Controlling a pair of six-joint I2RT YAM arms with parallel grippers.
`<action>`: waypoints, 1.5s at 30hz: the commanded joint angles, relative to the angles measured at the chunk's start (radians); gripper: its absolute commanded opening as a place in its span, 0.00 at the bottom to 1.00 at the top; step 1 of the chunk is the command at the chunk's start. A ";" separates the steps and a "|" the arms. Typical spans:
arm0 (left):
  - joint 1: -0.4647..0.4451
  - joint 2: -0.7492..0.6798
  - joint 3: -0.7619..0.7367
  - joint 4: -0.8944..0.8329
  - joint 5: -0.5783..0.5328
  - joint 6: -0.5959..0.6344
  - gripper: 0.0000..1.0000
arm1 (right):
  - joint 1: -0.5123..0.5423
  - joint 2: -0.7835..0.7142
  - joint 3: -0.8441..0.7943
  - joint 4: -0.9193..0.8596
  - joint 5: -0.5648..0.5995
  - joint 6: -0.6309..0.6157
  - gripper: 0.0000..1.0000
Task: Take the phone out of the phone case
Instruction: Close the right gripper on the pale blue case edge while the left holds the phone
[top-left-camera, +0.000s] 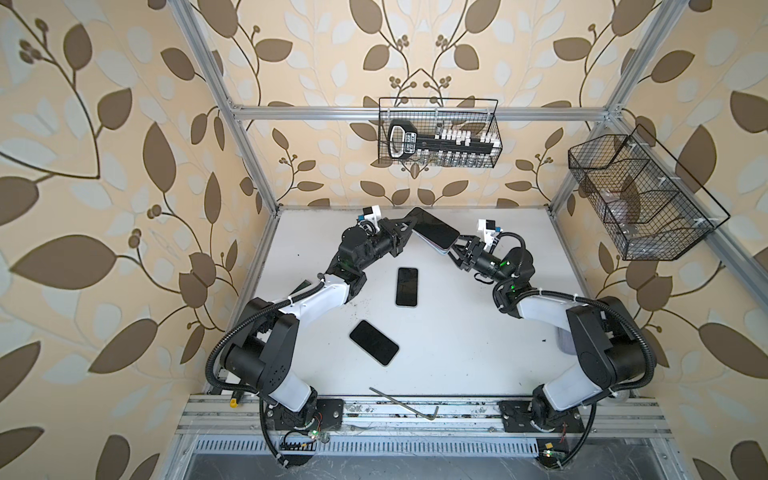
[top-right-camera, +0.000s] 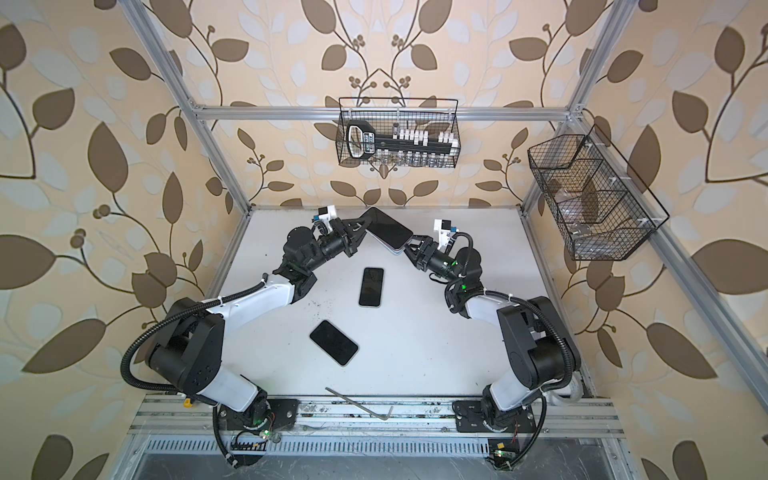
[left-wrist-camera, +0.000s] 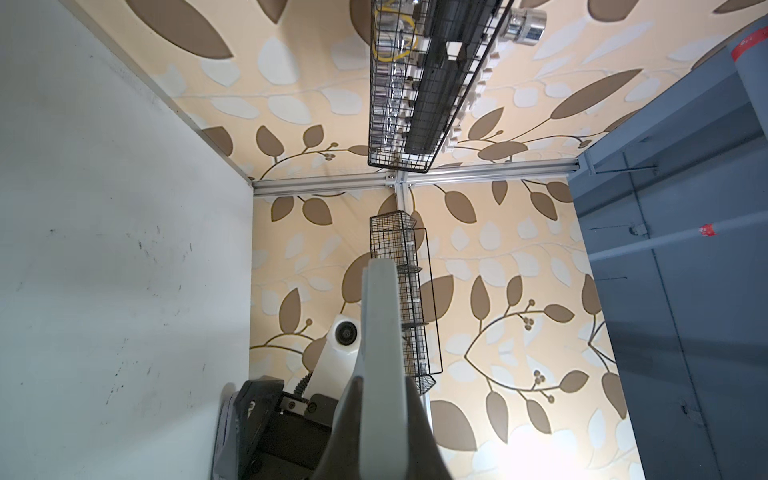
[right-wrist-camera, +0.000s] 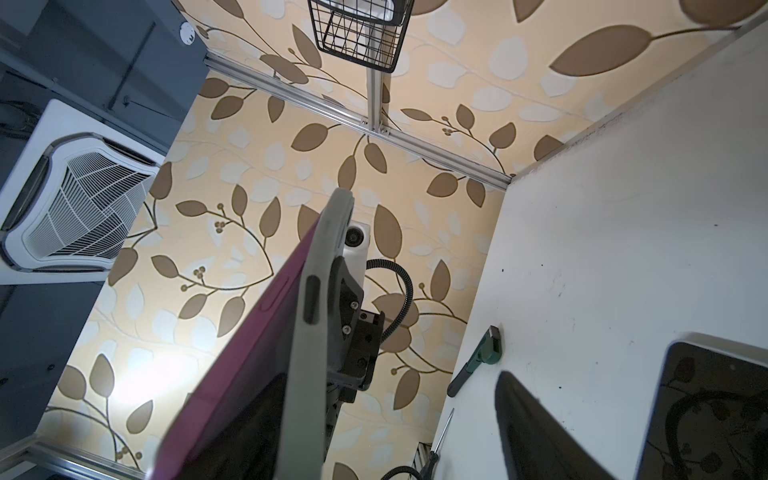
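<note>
Phone (top-left-camera: 434, 230) in phone case (right-wrist-camera: 305, 374) aloft: left claw (top-left-camera: 410, 224) clamps one end; right claw (top-left-camera: 455, 245) open around the other.

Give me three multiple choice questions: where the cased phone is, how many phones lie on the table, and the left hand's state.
1. Where is the cased phone? A on the front rail; B held up between the left hand and right hand; C in a wire basket.
2. How many phones lie flat on the table? A one; B two; C four.
3. The left hand is: A shut on the cased phone; B wide open; C out of view.
Key: 1 B, both top views show it aloft; 2 B, the middle phone and the near phone; 3 A, it pinches the phone's end.
</note>
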 joint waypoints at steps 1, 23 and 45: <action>-0.012 0.003 0.052 0.110 0.039 0.007 0.00 | 0.006 0.016 0.023 0.069 -0.023 0.054 0.69; -0.011 0.082 0.038 0.094 -0.097 0.016 0.00 | -0.004 -0.089 -0.031 0.038 -0.017 0.112 0.24; -0.024 0.063 0.002 0.055 -0.084 -0.065 0.74 | -0.013 -0.114 -0.041 0.049 0.045 0.128 0.03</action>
